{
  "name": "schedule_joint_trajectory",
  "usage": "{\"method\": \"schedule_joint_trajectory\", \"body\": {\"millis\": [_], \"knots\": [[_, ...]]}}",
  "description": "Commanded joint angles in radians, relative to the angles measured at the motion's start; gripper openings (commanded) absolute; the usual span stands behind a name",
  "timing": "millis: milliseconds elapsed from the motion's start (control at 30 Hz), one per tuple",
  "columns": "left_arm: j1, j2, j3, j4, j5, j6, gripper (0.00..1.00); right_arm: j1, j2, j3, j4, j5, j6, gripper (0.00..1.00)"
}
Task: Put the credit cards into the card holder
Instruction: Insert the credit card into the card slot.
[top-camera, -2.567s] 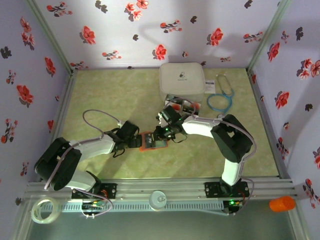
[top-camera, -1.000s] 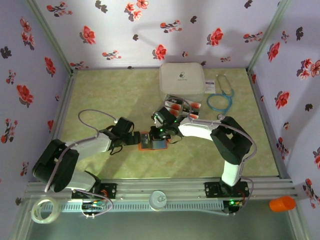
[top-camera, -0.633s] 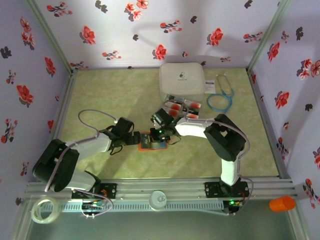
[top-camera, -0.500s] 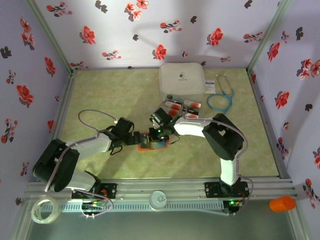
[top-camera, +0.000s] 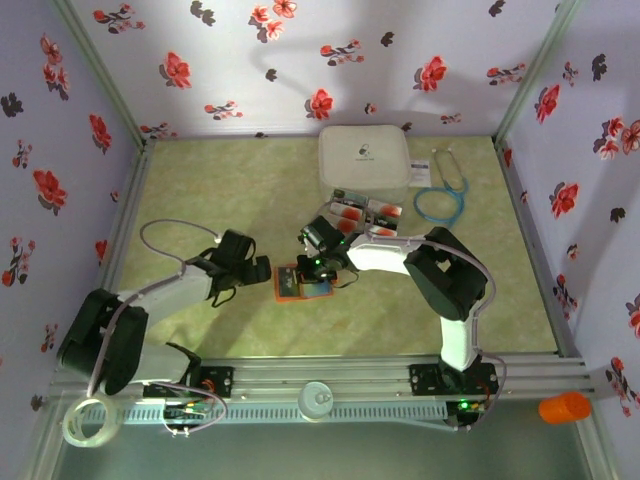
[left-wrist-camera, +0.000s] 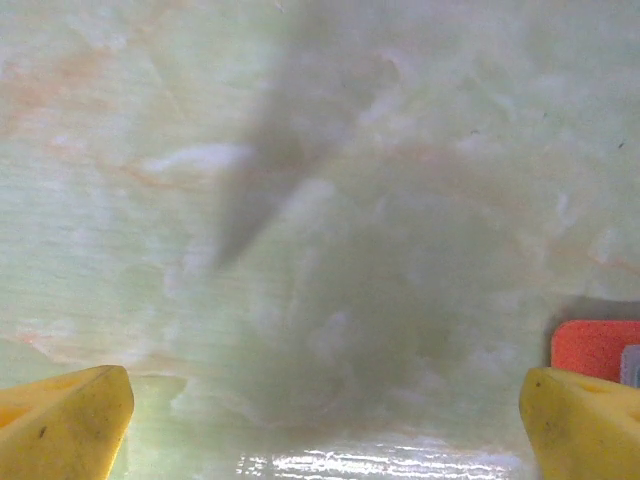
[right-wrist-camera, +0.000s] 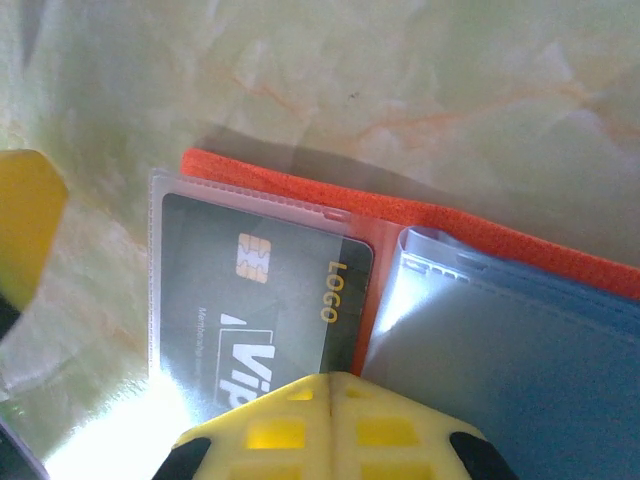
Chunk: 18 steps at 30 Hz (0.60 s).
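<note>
Small flat orange folding card holder (top-camera: 302, 284), grey-blue inside, lies open on the pale green marbled table (top-camera: 220, 190), approx. centre, between the two arms. Right gripper (top-camera: 319, 267) sits over the holder's far-right part. In the right wrist view the right gripper (right-wrist-camera: 330, 385) has its yellow fingertips (right-wrist-camera: 300, 400) pressed together, no gap, tips against the near edge of the holder's clear plastic sleeve (right-wrist-camera: 156, 280). A dark credit card w/ gold chip (right-wrist-camera: 262, 290) sits inside that sleeve; can't tell whether the tips nip sleeve or card or merely touch. The grey-blue pocket (right-wrist-camera: 500, 350) lies just beside it on the right, w/ the orange cover (right-wrist-camera: 300, 185) showing along the top. Left gripper (top-camera: 257, 270) is near the holder's left side, apart from it. In the left wrist view the left gripper (left-wrist-camera: 320, 430) is spread wide, yellow fingers (left-wrist-camera: 65, 425) at either bottom corner w/ bare table between, and a corner of the card holder (left-wrist-camera: 595, 348) just inside the right one. Other small flat credit cards (top-camera: 362, 212), pale w/ red patches, lie clustered beyond the right gripper, just in front of a big white rounded case (top-camera: 364, 157).
</note>
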Motion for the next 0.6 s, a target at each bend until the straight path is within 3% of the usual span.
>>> {"method": "schedule_joint_trajectory", "body": {"millis": [0, 267, 567], "knots": [[0.003, -0.032, 0.023, -0.044, 0.006, 0.003, 1.00, 0.009, 0.002, -0.015, 0.009, 0.021, 0.016, 0.05], [0.000, -0.026, -0.021, 0.034, 0.102, -0.007, 1.00, 0.009, -0.014, -0.023, 0.019, 0.019, 0.026, 0.05], [-0.006, -0.009, -0.056, 0.107, 0.130, -0.007, 1.00, 0.009, -0.065, -0.023, 0.014, 0.024, 0.034, 0.07]]}}
